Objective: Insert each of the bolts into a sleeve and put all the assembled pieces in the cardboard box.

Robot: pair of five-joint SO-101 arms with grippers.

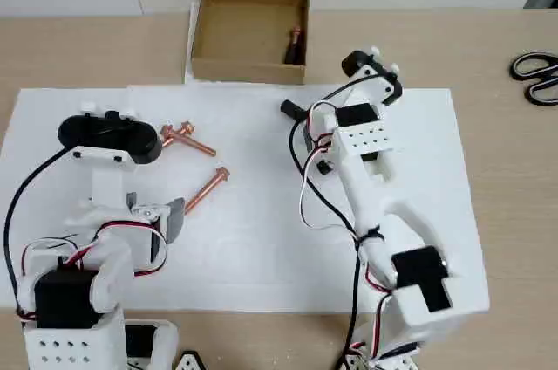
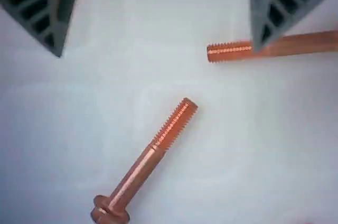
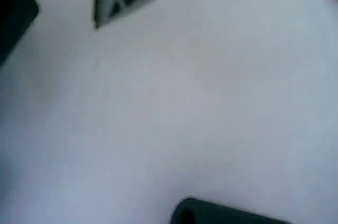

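Above 2 copper bolts, left jaws wide open, empty, right jaws' opening unclear, black sleeve nearby

We keep our left arm folded upright at the near-left of the table | left gripper faces straight down, fingers spread wide apart | our right arm stretches forward from the near-right | right gripper sits low, turned toward the left arm's side

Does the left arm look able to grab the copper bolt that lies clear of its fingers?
Likely yes: the left gripper is open, and the bolt lies bare on the white sheet, touching nothing.
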